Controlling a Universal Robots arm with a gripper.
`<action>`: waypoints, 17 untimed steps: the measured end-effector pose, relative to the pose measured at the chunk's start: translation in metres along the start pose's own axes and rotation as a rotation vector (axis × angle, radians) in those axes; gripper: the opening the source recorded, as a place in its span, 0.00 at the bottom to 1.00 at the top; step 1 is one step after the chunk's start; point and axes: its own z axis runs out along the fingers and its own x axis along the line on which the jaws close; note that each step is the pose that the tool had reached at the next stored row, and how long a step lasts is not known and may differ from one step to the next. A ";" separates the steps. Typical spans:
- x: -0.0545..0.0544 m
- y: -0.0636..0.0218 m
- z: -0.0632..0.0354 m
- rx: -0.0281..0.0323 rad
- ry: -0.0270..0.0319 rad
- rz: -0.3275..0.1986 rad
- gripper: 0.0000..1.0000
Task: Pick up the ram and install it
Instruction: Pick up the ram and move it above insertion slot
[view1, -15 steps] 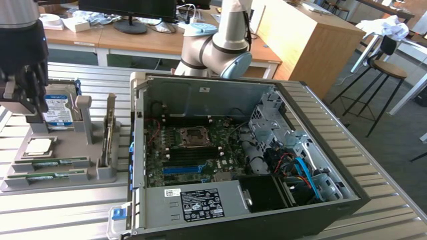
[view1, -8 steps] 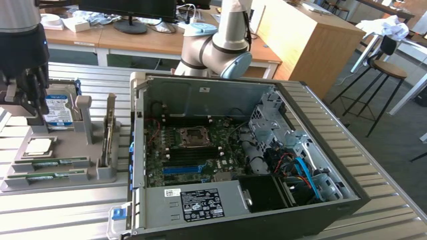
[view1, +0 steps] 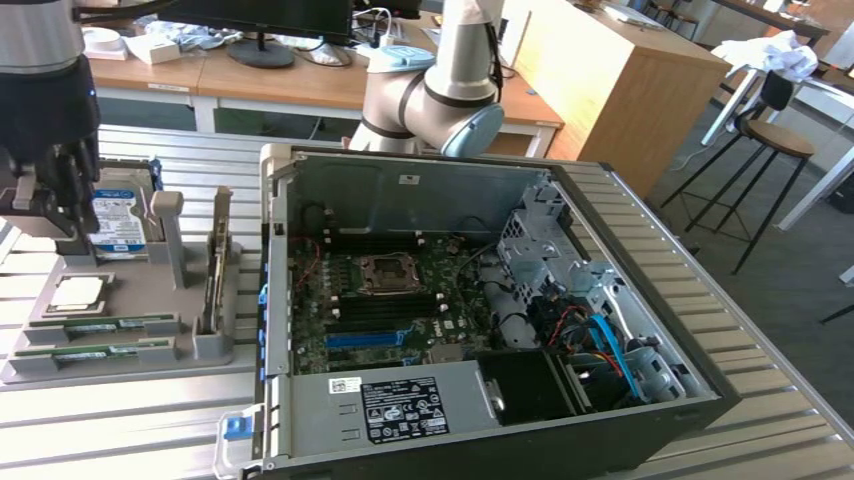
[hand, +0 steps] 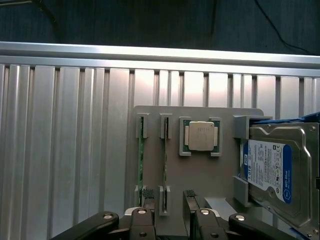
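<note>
Two ram sticks lie on edge in slots of the grey parts tray (view1: 134, 375): one ram (view1: 104, 324) and a second ram (view1: 88, 352) in front of it. In the wrist view they are thin green strips, one ram (hand: 164, 167) and the other ram (hand: 141, 160). My gripper (view1: 54, 232) hangs above the tray's near end, over the ram sticks, holding nothing. Seen from the wrist, the gripper (hand: 169, 199) is open, its black fingertips (hand: 147, 194) standing either side of the line of one stick.
The tray also holds a silver processor (hand: 201, 136), a blue-labelled hard drive (hand: 272, 170) and an expansion card on edge (view1: 220, 280). The open computer case (view1: 641, 300) with its motherboard (view1: 387, 310) lies at the exterior view's right of the tray. Ribbed metal table (hand: 65, 150).
</note>
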 end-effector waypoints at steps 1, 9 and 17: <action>0.000 0.0000 0.0007 0.0001 0.0000 0.000 0.36; 0.000 -0.0003 0.0062 0.0001 0.0000 0.000 0.36; 0.000 -0.0006 0.0136 0.0000 0.0000 0.000 0.36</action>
